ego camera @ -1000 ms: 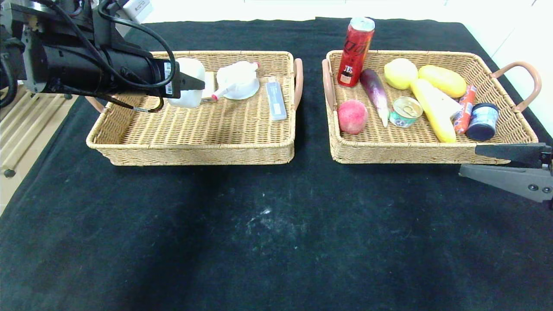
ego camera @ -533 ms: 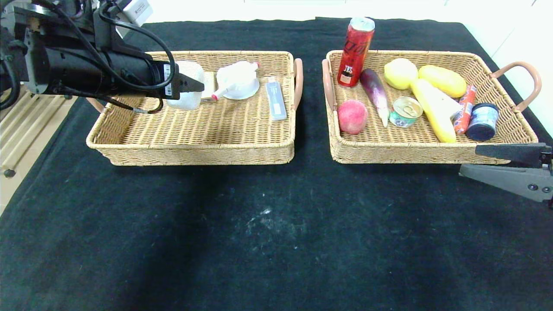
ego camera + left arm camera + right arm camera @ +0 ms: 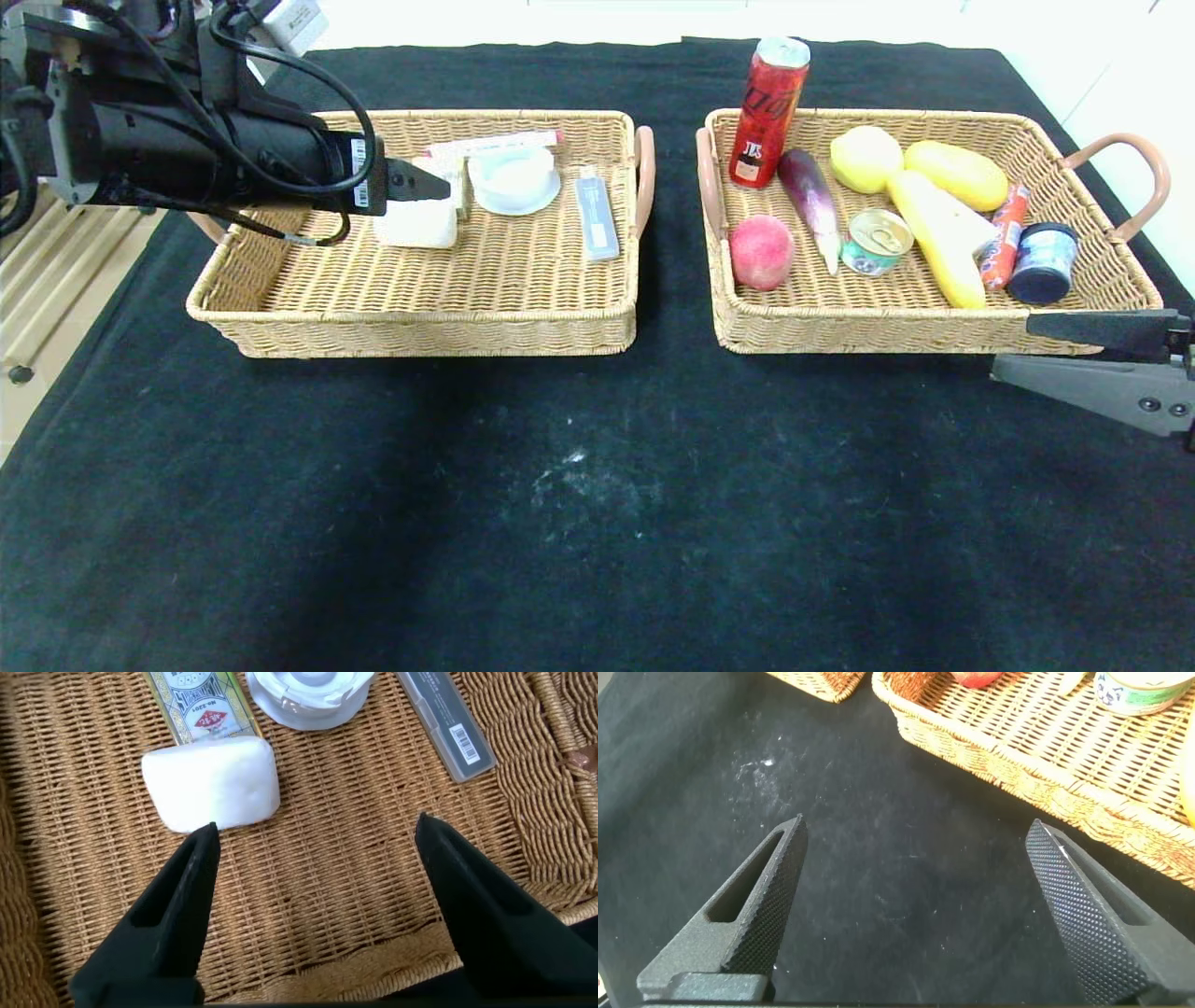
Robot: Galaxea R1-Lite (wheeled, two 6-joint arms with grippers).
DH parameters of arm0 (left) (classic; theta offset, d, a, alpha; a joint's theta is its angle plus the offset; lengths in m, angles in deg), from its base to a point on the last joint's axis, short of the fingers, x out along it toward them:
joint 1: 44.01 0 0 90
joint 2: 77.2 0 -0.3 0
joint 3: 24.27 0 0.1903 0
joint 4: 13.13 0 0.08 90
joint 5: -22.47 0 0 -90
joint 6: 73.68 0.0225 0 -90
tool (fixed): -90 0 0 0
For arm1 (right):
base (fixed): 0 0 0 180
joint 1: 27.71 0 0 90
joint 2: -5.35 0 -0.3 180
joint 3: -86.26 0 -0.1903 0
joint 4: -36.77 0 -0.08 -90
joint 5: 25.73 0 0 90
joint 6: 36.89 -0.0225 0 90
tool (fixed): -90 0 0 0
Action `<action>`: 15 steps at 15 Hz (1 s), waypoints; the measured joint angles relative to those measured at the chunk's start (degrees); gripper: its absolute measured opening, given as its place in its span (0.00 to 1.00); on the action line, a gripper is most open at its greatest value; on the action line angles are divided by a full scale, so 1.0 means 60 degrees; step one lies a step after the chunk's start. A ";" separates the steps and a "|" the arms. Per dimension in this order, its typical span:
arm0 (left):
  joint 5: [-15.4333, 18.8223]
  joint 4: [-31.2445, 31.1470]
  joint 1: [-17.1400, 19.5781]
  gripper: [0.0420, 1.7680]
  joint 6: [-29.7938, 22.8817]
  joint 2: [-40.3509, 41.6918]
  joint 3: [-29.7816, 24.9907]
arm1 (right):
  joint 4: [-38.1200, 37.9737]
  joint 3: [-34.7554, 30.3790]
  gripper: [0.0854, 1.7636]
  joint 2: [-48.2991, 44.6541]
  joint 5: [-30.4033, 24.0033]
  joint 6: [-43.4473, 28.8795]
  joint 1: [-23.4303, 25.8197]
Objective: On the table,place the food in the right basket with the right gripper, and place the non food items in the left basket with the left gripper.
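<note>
Head view: left gripper poised over the left basket, white block released

Left gripper (image 3: 420, 182) hangs above the left rectangular woven wicker basket (image 3: 280, 317), jaws spread wide and holding nothing, as the left wrist view confirms. The white rounded soap-like block (image 3: 211, 783) lies flat on the basket floor just below and between the jaws, beside a yellow-green printed flat box (image 3: 198, 705); a white round dish-shaped container (image 3: 513, 182) and a grey flat rectangular case (image 3: 597, 217) sit farther toward the basket's right handle. Right gripper (image 3: 1032, 350) is parked just outside the near right corner of the right wicker basket (image 3: 840, 331), jaws fully apart and empty. No loose item shows on the black cloth-covered table (image 3: 579, 513), so sorting looks close to complete. Risk, as judged: a low withdrawal could let a jaw tip drag the white block or catch the basket's near wall, shifting the basket; lifting clear first would avoid this.
</note>
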 joint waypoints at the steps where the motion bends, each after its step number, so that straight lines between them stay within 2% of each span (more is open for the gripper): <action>1: -0.0004 0.0000 -0.0028 0.87 0.0014 0.0055 -0.0122 | 0.0000 0.0000 0.97 0.0016 -0.0004 0.0004 0.0000; 6: -0.0030 -0.0004 -0.0313 0.92 0.0110 0.0624 -0.1000 | 0.0004 0.0004 0.97 0.0073 -0.0004 0.0004 0.0000; 10: -0.0026 0.0000 -0.0500 0.94 0.0762 0.1760 -0.2521 | 0.0014 0.0112 0.97 0.0270 0.0014 0.0004 0.0193; 13: 0.0024 0.0000 -0.0561 0.95 0.0900 0.2867 -0.3680 | 0.0018 0.0236 0.97 0.0526 0.0059 0.0016 0.0419; 15: 0.0037 0.0004 -0.0565 0.95 0.0912 0.3615 -0.4456 | 0.0018 0.0270 0.97 0.0632 0.0396 0.0012 0.0616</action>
